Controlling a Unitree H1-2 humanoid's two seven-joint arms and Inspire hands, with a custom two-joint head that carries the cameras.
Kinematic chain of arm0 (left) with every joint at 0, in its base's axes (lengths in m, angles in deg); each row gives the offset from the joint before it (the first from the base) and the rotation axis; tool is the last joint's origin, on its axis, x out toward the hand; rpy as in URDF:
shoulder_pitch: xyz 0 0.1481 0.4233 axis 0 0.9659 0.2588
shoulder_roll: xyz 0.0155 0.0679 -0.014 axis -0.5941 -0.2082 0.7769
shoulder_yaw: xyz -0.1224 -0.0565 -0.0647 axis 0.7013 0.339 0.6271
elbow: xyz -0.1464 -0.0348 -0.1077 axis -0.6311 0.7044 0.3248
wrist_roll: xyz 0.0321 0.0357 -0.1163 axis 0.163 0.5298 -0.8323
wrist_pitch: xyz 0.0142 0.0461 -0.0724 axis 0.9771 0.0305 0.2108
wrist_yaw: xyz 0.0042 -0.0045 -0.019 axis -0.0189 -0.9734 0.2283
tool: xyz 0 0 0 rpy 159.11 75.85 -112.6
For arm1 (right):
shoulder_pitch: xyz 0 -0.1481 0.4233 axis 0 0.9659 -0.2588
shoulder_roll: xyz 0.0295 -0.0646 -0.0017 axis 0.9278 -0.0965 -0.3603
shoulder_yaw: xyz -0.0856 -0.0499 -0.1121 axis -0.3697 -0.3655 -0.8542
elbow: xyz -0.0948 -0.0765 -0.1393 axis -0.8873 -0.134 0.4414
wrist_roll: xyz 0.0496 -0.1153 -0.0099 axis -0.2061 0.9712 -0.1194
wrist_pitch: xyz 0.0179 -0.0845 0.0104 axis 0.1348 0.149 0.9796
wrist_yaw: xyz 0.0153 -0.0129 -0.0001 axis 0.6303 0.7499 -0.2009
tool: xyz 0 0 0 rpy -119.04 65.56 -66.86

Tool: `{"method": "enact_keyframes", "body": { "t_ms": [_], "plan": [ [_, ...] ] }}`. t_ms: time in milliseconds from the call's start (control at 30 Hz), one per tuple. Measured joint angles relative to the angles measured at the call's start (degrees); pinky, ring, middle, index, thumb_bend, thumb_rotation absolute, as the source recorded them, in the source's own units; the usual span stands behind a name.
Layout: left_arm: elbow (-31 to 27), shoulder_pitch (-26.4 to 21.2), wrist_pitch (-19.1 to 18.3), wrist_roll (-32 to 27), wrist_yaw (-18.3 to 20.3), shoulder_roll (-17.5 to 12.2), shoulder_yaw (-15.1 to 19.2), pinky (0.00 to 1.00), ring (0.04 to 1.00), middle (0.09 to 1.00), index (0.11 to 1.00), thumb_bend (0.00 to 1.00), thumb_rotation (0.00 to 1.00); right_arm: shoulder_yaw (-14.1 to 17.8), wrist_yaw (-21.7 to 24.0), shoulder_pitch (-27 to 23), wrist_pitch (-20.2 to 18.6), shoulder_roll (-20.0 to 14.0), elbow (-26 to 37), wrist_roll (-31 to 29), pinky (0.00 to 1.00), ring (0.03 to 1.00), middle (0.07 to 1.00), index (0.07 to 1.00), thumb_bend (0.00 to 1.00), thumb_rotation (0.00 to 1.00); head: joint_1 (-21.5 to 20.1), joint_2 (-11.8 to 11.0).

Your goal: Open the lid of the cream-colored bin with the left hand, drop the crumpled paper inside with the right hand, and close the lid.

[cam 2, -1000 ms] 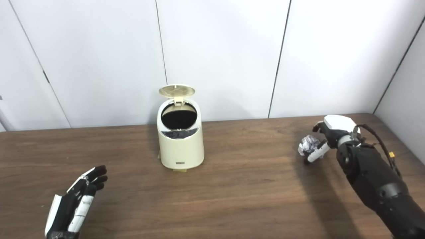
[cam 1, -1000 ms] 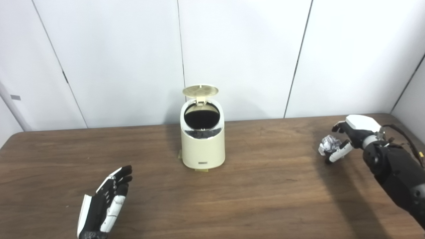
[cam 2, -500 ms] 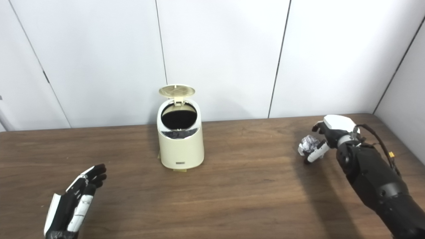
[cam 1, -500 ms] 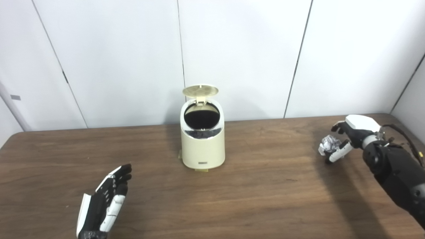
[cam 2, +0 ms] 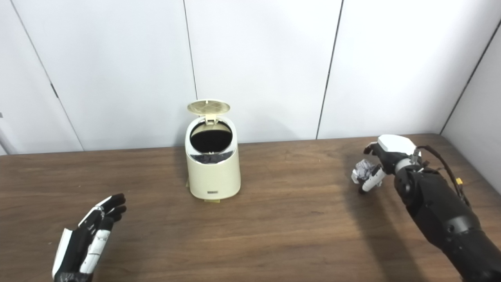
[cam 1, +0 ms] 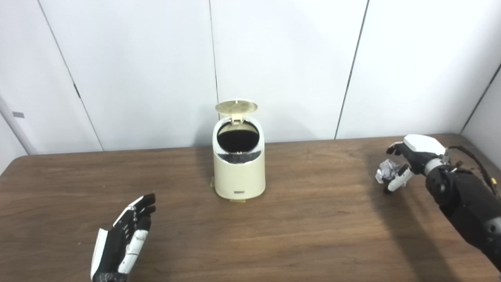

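The cream-colored bin (cam 1: 238, 164) stands upright at the middle back of the table, its round lid (cam 1: 236, 106) flipped up and the dark opening showing. The crumpled paper (cam 1: 386, 170) lies at the far right of the table. My right hand (cam 1: 407, 162) is cupped around it from the right, thumb against its lower side and fingers arched a little above it, not closed. My left hand (cam 1: 123, 237) hovers open, palm turned inward, at the front left, well away from the bin.
The brown wooden table (cam 1: 313, 227) ends near the right hand at the right edge. White wall panels (cam 1: 293, 58) rise just behind the bin. A small yellowish tab (cam 1: 237, 201) shows under the bin's front.
My right hand has edged slightly left. The left hand, bin and lid have stayed put.
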Motion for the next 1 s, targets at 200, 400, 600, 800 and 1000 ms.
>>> {"method": "enact_keyframes", "body": {
  "t_ms": [200,400,600,800,1000],
  "plan": [
    [0.01,0.00,0.08,0.00,-0.04,0.01,0.02,0.82,0.810,0.832,0.852,0.70,0.86,-0.04,-0.49,-0.12,0.20,0.00,-0.71,0.00,0.74,0.774,0.794,0.801,0.83,0.19,0.18,-0.09],
    [0.02,0.00,0.21,0.01,-0.12,0.02,0.02,0.83,0.821,0.837,0.856,0.70,0.86,-0.10,-0.19,-0.13,0.04,0.00,-0.30,0.00,0.72,0.762,0.778,0.798,0.82,0.17,0.17,0.09],
    [0.01,0.00,0.21,0.02,-0.12,0.03,0.02,0.83,0.822,0.839,0.858,0.70,0.87,0.19,-0.62,-0.15,0.14,0.01,-1.17,-0.24,0.68,0.715,0.723,0.780,0.83,0.17,0.18,0.18],
    [0.00,0.00,0.18,0.07,-0.12,0.03,0.01,0.84,0.822,0.837,0.855,0.73,0.87,0.25,-0.80,-0.26,0.24,0.02,-1.14,-1.00,0.64,0.664,0.681,0.768,0.80,0.13,0.18,0.44],
    [-0.01,0.00,0.18,0.21,-0.17,0.03,0.02,0.82,0.816,0.835,0.852,0.73,0.87,0.19,-0.95,-0.37,0.63,0.02,-1.17,-1.92,0.68,0.667,0.689,0.754,0.76,0.10,0.18,0.35]
  ]
}}
